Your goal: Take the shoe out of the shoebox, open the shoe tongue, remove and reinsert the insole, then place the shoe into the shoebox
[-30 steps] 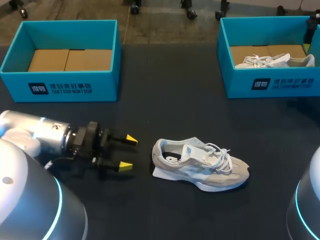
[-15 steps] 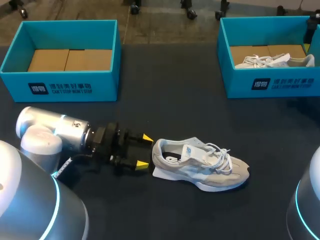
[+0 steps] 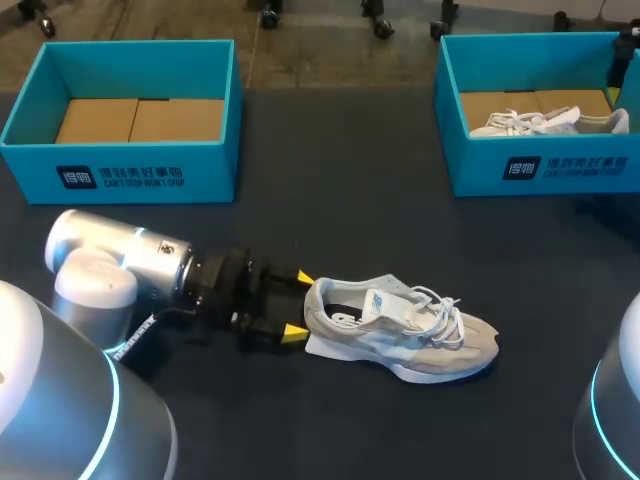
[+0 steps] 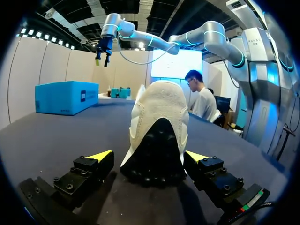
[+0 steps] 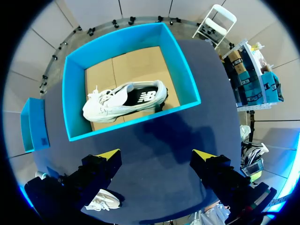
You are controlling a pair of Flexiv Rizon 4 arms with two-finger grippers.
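At far right, shoebox (image 3: 470, 165) holds white shoe (image 3: 550, 122); grey shoe (image 3: 420, 345) outside.

Bright even overhead light, faint soft shadows

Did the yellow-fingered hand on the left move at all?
Yes. The left gripper slid right toward the shoe, which stayed put; its tips now flank the heel.

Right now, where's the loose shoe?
Head view: the shoe lies on the table near the middle, nearer the robot than the left shoebox and the right shoebox, its heel at the tips of the open left gripper.
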